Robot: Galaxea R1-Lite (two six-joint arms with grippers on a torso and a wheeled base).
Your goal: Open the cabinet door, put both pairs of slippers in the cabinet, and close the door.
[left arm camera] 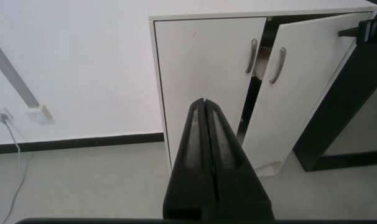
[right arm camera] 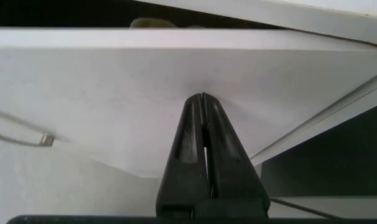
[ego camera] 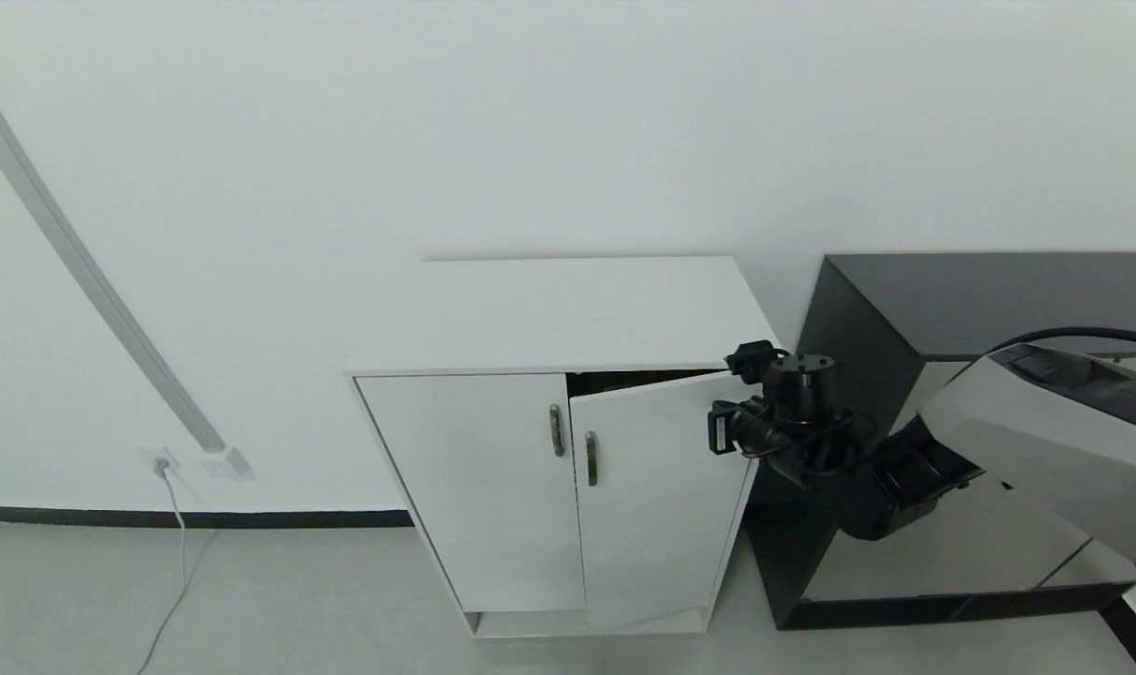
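White flat-panel right cabinet door stands ajar in the head view, its handle edge swung out from the low white two-door cabinet against the wall. A dark slit shows above the door, and the inside is hidden. The matching left door is flush shut. Each door carries a slim metal bar handle near the middle seam. The black right gripper sits at the ajar door's upper corner on the hinge side, and its fingers are hard to make out here. A tall black sideboard stands just beside the cabinet and is cut off at the frame edge.

In the left wrist view the black left gripper hangs in the air well apart from the cabinet front, fingers pressed together on nothing. Through the gap behind the ajar door a small pale rounded shape shows, too little of it to identify.

In the right wrist view the right gripper's fingers are closed flat against each other and empty. Their tip is at the door's white face, below its top edge, and whether it touches is unclear. The same pale shape peeks over the door
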